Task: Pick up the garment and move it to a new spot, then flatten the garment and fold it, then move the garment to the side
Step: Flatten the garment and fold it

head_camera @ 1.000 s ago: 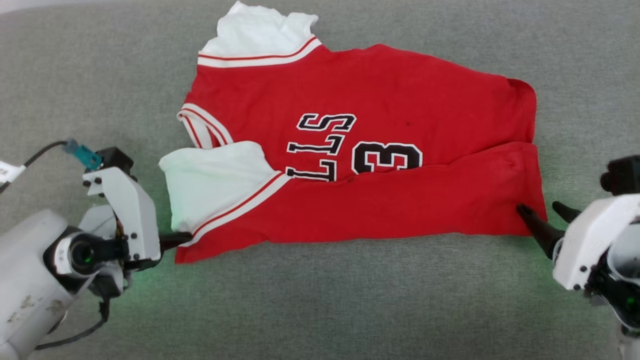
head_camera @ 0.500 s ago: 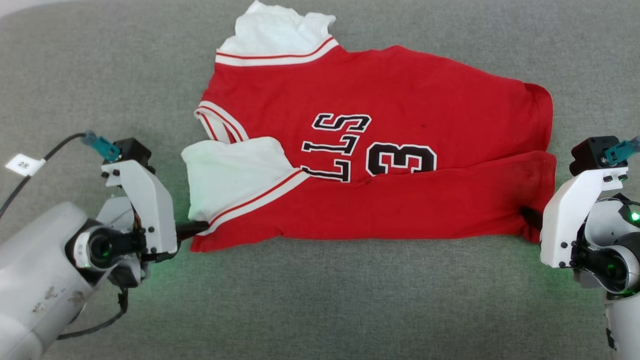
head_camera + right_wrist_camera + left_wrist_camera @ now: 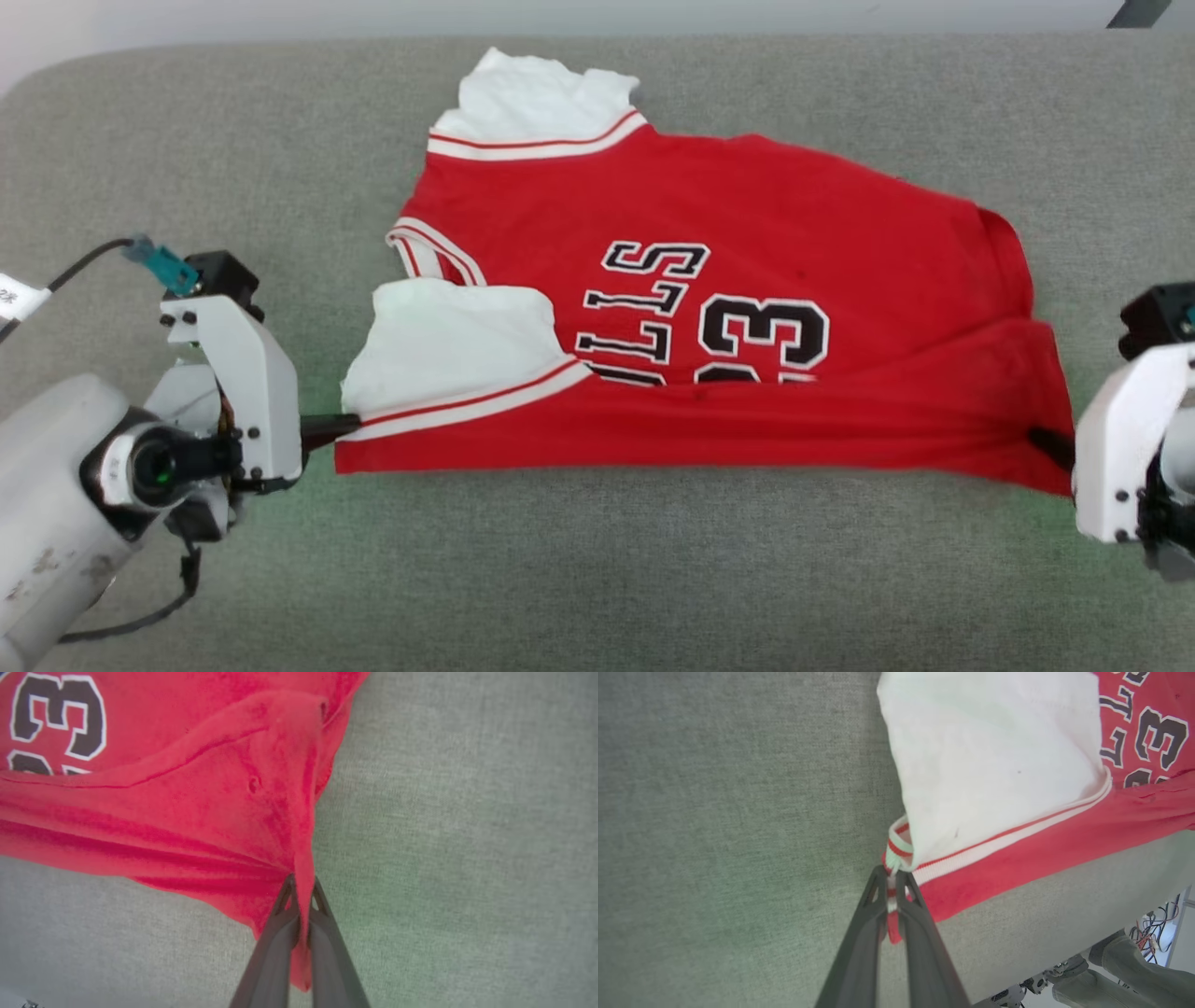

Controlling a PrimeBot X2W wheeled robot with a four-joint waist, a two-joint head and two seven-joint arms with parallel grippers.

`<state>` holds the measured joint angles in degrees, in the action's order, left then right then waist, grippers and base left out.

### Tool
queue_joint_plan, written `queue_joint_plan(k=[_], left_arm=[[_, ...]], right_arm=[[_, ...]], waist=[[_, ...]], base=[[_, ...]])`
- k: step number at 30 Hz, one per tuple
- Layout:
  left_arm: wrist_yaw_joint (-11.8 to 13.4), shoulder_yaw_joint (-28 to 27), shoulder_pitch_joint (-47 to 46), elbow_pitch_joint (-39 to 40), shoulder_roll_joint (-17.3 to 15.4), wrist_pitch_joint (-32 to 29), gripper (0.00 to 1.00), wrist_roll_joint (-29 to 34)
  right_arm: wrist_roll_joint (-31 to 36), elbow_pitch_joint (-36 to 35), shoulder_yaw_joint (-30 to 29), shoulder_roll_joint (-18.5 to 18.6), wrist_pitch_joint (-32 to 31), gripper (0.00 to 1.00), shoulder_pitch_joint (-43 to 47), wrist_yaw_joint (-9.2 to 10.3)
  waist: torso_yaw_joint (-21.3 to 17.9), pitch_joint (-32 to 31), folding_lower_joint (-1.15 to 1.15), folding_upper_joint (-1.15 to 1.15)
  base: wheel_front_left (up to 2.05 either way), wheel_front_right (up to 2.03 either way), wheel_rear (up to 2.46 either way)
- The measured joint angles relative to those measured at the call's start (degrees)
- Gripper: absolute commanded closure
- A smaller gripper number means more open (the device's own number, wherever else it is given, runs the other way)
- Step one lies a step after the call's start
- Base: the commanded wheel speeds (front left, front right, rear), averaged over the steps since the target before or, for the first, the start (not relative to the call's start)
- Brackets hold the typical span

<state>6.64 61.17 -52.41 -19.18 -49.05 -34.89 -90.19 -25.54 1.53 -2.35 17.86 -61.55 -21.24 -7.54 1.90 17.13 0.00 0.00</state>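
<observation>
The garment (image 3: 728, 308) lay spread on the grey cushion (image 3: 597, 579); our left gripper (image 3: 351, 426) pinched its striped near corner, our right gripper (image 3: 1034, 436) the red one. We judged equal, taut lifting wisest

Left gripper (image 3: 353, 426): low at left, fingers (image 3: 322, 431) pointing right, jaws pinched tight on garment (image 3: 747, 205) corner. Right gripper (image 3: 1034, 436): at right edge, fingers (image 3: 1050, 446) pointing left, jaws clamped on opposite corner.
</observation>
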Motion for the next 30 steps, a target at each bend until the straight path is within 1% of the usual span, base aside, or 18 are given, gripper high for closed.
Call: queue_joint_plan(k=[2,5,9,12,17,18,19,20,21,22,23,26,30], left_arm=[[0.89,0.01,0.35,2.36,-1.21,-0.43,1.0,0.0],[2.88,0.8,1.55,5.93,-2.86,-1.75,1.0,-0.05],[5.15,1.33,3.3,10.38,-4.55,-2.5,1.0,-0.57],[6.06,1.86,4.48,12.33,-5.22,-2.38,1.0,-0.54],[6.97,3.13,5.91,12.46,-4.81,-2.48,1.0,-0.34],[6.94,3.25,5.94,12.18,-4.65,-2.53,1.0,-0.29],[6.53,3.37,5.94,12.0,-4.55,-2.54,0.81,0.12],[6.38,3.33,5.94,11.63,-4.45,-2.14,0.44,0.48],[6.35,3.32,5.92,11.17,-4.33,-1.81,0.25,0.6],[5.92,3.36,5.81,11.0,-4.32,-1.81,0.09,1.07],[5.86,3.33,5.63,10.87,-4.32,-1.83,0.0,1.23],[5.61,3.14,5.11,10.69,-4.47,-1.92,0.0,1.51],[5.71,2.54,3.97,11.16,-5.89,-2.56,0.0,1.57]], right_arm=[[-0.7,-1.81,-0.33,0.58,-1.74,1.0,1.7,0.0],[-1.62,-4.59,-1.58,1.01,-4.03,1.0,3.96,0.0],[-2.13,-7.35,-3.26,0.93,-6.36,1.0,6.88,0.0],[-2.09,-8.33,-4.1,0.48,-6.51,1.0,7.9,0.0],[-0.81,-7.15,-3.68,-0.89,-4.38,1.0,8.11,0.0],[-0.56,-6.66,-3.5,-1.32,-3.85,0.96,8.05,0.0],[-0.49,-6.21,-3.2,-1.66,-3.35,0.75,8.0,0.0],[-0.35,-5.8,-2.89,-1.8,-2.76,0.53,7.9,0.0],[-0.32,-5.44,-2.78,-1.83,-2.22,0.1,7.63,0.0],[-0.32,-5.1,-2.66,-1.83,-1.88,0.0,7.49,0.0],[-0.32,-4.77,-2.57,-1.83,-1.51,0.0,7.47,0.0],[-0.45,-4.39,-2.76,-1.83,-0.49,0.0,7.37,0.01],[-0.74,-5.16,-3.08,-2.24,0.14,0.0,7.4,0.01]], waist=[[-0.08,-0.24,0.0,0.0],[-0.1,-0.32,0.0,0.0],[-0.23,-0.15,0.0,0.0],[-0.42,0.15,0.0,0.0],[-0.9,0.61,0.0,0.0],[-1.01,0.69,0.0,0.0],[-1.12,0.75,0.0,0.0],[-1.2,0.83,0.0,0.0],[-1.27,0.87,0.0,0.0],[-1.31,0.83,0.0,0.0],[-1.32,0.73,0.0,0.0],[-1.34,0.27,0.0,0.0],[-1.39,-0.52,0.0,0.0]], base=[[0.0,0.0,0.0],[0.0,0.0,0.0],[0.0,0.0,0.0],[0.0,0.0,0.0],[0.0,0.0,0.0],[0.0,0.0,0.0],[0.0,0.0,0.0],[0.0,0.0,0.0],[0.0,0.0,0.0],[0.0,0.0,0.0],[0.0,0.0,0.0],[0.0,0.0,0.0],[0.0,0.0,0.0]])
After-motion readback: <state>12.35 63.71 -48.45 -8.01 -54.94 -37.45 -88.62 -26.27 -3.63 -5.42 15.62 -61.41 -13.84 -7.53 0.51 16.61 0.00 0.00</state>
